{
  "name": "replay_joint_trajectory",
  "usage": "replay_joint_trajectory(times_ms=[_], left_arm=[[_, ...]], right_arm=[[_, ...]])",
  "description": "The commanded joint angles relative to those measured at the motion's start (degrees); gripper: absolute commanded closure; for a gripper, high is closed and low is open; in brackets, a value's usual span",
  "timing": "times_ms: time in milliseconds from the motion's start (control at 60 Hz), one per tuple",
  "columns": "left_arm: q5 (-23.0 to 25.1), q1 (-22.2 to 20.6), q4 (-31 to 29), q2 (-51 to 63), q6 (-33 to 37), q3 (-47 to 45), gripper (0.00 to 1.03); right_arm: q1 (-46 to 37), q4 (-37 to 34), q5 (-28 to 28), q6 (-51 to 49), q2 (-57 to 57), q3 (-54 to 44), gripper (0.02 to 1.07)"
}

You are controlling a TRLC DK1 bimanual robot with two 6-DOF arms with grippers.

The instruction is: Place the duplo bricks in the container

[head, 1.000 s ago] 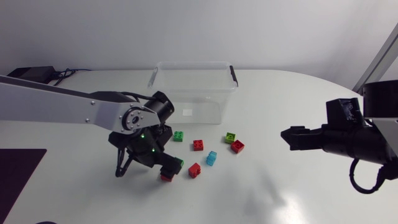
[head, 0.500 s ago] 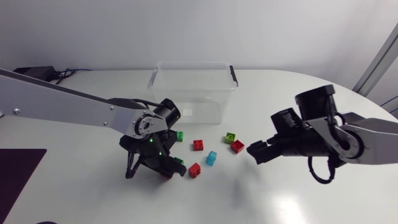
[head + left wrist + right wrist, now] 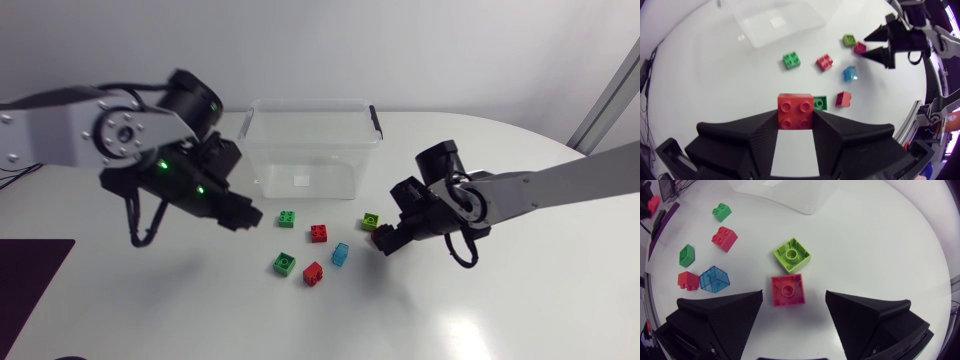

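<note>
Left pincer [image 3: 242,215]: clamped on a red brick [image 3: 795,111], one finger on each side, studs facing the wrist camera. In the head view it sits just off the front left corner of the clear container [image 3: 310,104], not over it.

Right pincer [image 3: 385,240]: fingers wide apart, straddling a second red brick [image 3: 787,290] that lies on the desk [image 3: 470,310] hollow side up; neither finger touches it. A lime brick [image 3: 791,255] lies just ahead of it, also hollow side up, nearly corner to edge.

Loose on the desk in front of the container: green brick [image 3: 287,219], red brick [image 3: 319,233], translucent blue brick [image 3: 341,254], another green brick [image 3: 284,263], small red brick [image 3: 313,273]. All apart from one another

Container: upright on the desk, no brick visible inside
</note>
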Motion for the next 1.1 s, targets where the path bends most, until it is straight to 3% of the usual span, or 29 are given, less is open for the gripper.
replay_joint_trajectory(times_ms=[0,83,100,117,200,417,583,717,783,917,1083], left_arm=[[0.45,1.26,0.76,-4.14,2.15,3.75,0.82],[0.45,2.31,3.4,-4.84,1.97,6.3,0.82],[0.45,2.75,5.33,-4.75,1.62,7.09,0.82],[0.45,2.84,6.39,-4.58,1.44,7.26,0.81],[0.45,2.67,11.49,-2.29,1.44,8.58,0.81],[0.28,3.28,19.31,10.63,-0.05,16.23,0.78],[-2.45,3.63,24.67,21.0,-0.14,23.35,0.42],[-3.5,4.95,26.43,24.87,-0.67,27.3,0.21],[-3.41,5.39,26.34,23.72,-1.46,27.13,0.14],[-3.41,4.6,25.11,14.23,-1.28,20.89,0.12],[-2.36,1.96,14.21,3.33,0.48,12.97,0.13]], right_arm=[[1.14,0.62,0.84,-1.21,3.59,2.06,0.3],[1.49,0.54,0.84,-1.21,5.09,2.77,0.63],[1.58,0.45,0.75,-1.21,5.35,2.77,0.77],[1.67,0.45,0.66,-1.3,5.44,2.77,0.83],[1.67,-0.43,0.66,-1.21,4.3,2.24,0.92],[1.75,-6.93,1.37,-0.16,-8.45,1.27,0.93],[3.78,-15.99,1.98,0.81,-16.71,7.07,0.93],[6.59,-20.21,3.04,2.13,-19.08,13.05,0.93],[7.38,-21.17,3.39,2.83,-19.17,16.65,0.92],[7.73,-22.31,3.74,3.36,-15.74,24.74,0.92],[7.73,-21.88,3.74,3.71,-8.71,32.74,0.91]])
